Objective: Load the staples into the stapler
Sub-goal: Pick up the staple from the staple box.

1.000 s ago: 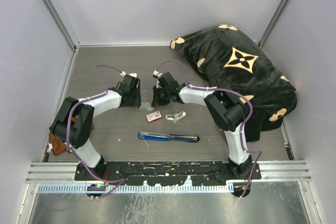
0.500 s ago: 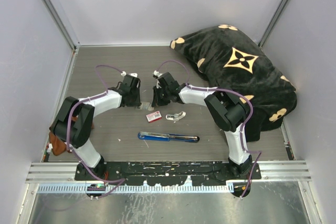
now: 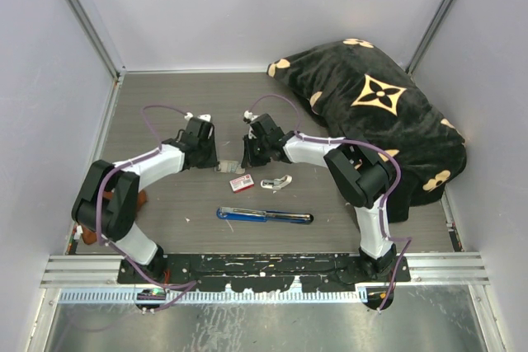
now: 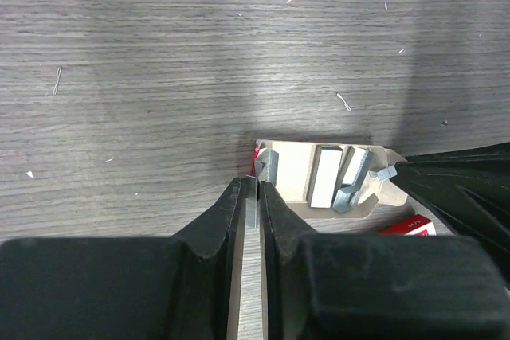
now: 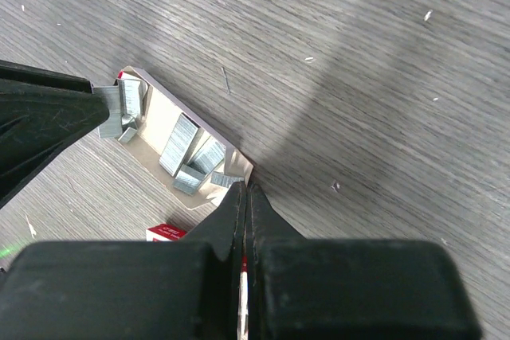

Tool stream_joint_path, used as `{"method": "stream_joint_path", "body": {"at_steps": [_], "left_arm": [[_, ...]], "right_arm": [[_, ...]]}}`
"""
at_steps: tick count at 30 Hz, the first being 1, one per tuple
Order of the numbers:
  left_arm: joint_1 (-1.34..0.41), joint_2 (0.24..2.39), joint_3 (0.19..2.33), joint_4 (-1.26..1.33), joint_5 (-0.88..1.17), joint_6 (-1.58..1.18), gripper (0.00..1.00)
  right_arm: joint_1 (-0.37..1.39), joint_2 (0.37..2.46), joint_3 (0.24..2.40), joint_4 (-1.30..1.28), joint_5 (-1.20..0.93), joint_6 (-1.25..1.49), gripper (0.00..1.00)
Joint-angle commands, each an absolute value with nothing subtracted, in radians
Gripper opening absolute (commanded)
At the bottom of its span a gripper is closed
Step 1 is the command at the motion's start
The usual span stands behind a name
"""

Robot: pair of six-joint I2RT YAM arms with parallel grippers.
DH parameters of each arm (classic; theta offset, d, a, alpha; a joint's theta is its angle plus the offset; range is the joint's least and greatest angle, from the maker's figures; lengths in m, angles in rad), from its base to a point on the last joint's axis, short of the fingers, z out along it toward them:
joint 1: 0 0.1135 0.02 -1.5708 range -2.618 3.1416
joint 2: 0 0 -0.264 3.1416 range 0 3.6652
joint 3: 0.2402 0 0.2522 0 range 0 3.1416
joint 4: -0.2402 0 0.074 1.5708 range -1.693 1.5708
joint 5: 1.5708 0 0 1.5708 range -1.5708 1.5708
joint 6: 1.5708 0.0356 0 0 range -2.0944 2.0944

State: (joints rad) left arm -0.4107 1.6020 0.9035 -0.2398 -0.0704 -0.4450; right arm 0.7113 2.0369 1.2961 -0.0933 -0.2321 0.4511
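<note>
An open cardboard tray [image 4: 296,171] lies on the table with several silvery staple blocks [image 4: 325,174] in it. My left gripper [image 4: 250,185] is at the tray's left end, shut on one block of staples [image 4: 252,206] that stands upright between its tips. The right wrist view shows the same held block [image 5: 126,99]. My right gripper [image 5: 245,190] is shut on a small staple block at the tray's [image 5: 159,121] opposite end. The blue stapler [image 3: 264,215] lies flat nearer the arm bases, apart from both grippers [image 3: 216,161] [image 3: 245,161].
A red-and-white box [image 3: 242,183] and a small white oblong piece [image 3: 276,180] lie between the tray and the stapler. A black patterned cushion [image 3: 379,109] fills the back right. Loose single staples [image 4: 344,101] are scattered on the wood.
My left gripper has closed on the staple block at the tray's end, and the left arm's elbow has dropped lower and leftward. The right arm has stayed put.
</note>
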Motion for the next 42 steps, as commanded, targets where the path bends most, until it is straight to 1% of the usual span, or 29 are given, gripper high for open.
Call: {"method": "stream_joint_path", "body": {"at_steps": [1, 5, 13, 19, 20, 22, 25, 27, 29, 35, 38, 42], "left_arm": [[-0.391, 1.573, 0.896, -0.194, -0.015, -0.475, 0.10], [-0.383, 1.561, 0.888, -0.176, 0.037, -0.496, 0.09], [-0.354, 1.527, 0.875, -0.139, 0.227, -0.525, 0.08], [-0.324, 1.478, 0.856, -0.120, 0.277, -0.551, 0.06], [-0.317, 1.465, 0.849, -0.114, 0.284, -0.561, 0.06], [-0.306, 1.435, 0.834, -0.105, 0.289, -0.589, 0.06], [-0.301, 1.380, 0.806, -0.084, 0.275, -0.652, 0.06], [-0.300, 1.343, 0.786, -0.070, 0.260, -0.699, 0.06], [-0.298, 1.311, 0.767, -0.050, 0.248, -0.743, 0.06], [-0.298, 1.223, 0.692, 0.054, 0.260, -0.919, 0.06], [-0.299, 1.186, 0.651, 0.111, 0.255, -0.988, 0.06], [-0.298, 1.159, 0.624, 0.139, 0.252, -1.033, 0.06]], "right_arm": [[0.709, 1.961, 1.296, -0.077, -0.212, 0.446, 0.01], [0.709, 1.952, 1.291, -0.079, -0.211, 0.446, 0.01], [0.710, 1.941, 1.294, -0.078, -0.212, 0.444, 0.01], [0.701, 1.932, 1.317, -0.076, -0.239, 0.441, 0.01], [0.698, 1.923, 1.317, -0.075, -0.239, 0.439, 0.04], [0.691, 1.902, 1.318, -0.073, -0.243, 0.433, 0.19], [0.675, 1.852, 1.313, -0.069, -0.248, 0.423, 0.37], [0.666, 1.810, 1.304, -0.069, -0.246, 0.414, 0.44], [0.660, 1.762, 1.285, -0.067, -0.242, 0.405, 0.47], [0.673, 1.602, 1.165, 0.016, -0.262, 0.436, 0.52], [0.725, 1.568, 1.137, 0.029, -0.214, 0.439, 0.54], [0.787, 1.579, 1.145, 0.027, -0.171, 0.423, 0.54]]}}
